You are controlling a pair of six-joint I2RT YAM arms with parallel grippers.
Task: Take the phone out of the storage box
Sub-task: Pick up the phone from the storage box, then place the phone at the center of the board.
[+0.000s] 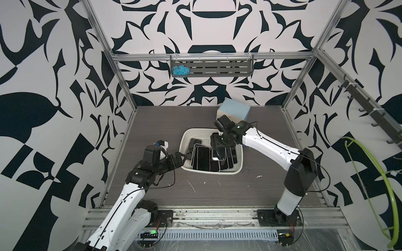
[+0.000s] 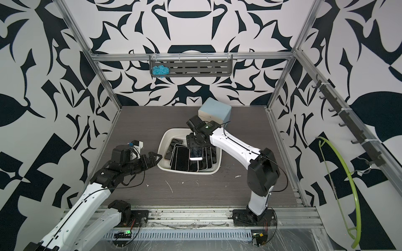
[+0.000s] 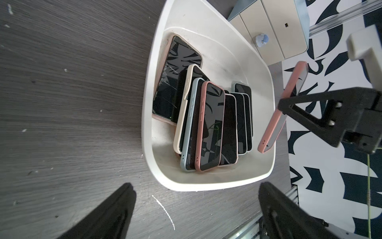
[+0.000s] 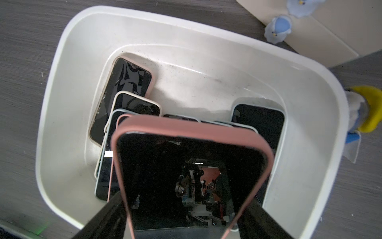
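Right wrist view: the right gripper clamps the long edges of a pink-cased black-screened phone over the shallow off-white plastic storage box. The left gripper gapes wide beside its rim.

I read the storage box as smooth off-white plastic, faintly speckled with dirt inside. Pink-cased phone — glossy black glass, mirror-like; case matt, rubbery. The tabletop: matt grey wood-grain, scratched. Upper middle of a top view, the frame rail — bare satin metal.
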